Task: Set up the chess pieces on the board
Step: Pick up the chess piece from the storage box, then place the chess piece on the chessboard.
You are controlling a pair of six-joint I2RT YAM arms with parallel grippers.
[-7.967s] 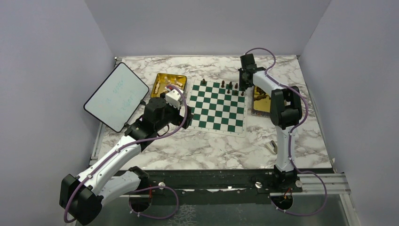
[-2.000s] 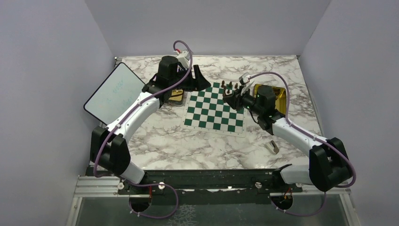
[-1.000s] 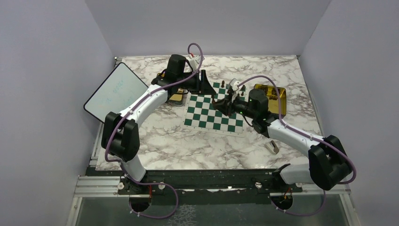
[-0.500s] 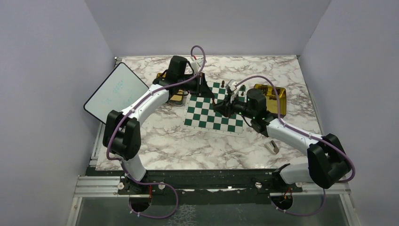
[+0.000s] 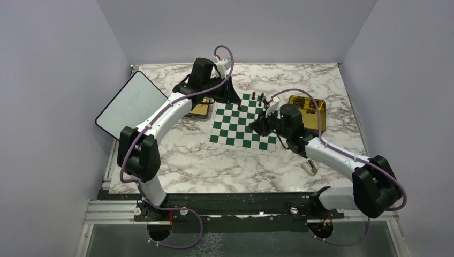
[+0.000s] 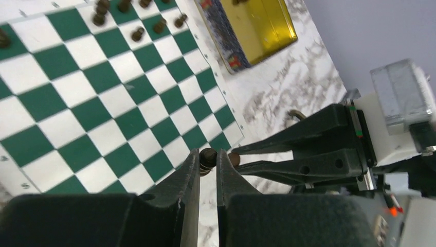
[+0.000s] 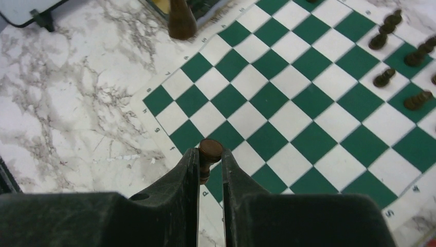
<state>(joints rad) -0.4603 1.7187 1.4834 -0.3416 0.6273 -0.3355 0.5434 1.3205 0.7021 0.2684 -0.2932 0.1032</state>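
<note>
Top external view shows a white tablet standing tilted at the left edge of the desk, and beside it a gold tray, half hidden under the left arm. The left gripper reaches over the side of the board that faces the far edge. In its wrist view the fingers are pressed together on one dark piece, which seems to be lifted above the squares.

The board lies in the middle of the desk, nearer to the far edge than to the near one. Only a handful of dark pieces stand on it, all in the rows toward the far edge and the far right corner. Most squares are bare, and I see no pale piece on the board.

The right gripper is over the right half of the board, clamped on a second dark piece, which also seems not yet set down. Further right lies a second gold tray with some dark shapes inside, too small to tell. A small grey block lies toward the near right corner.

I judge the task is at an early stage: the two held pieces must be placed, the dark side is less than half done, and the pale side is not begun
</note>
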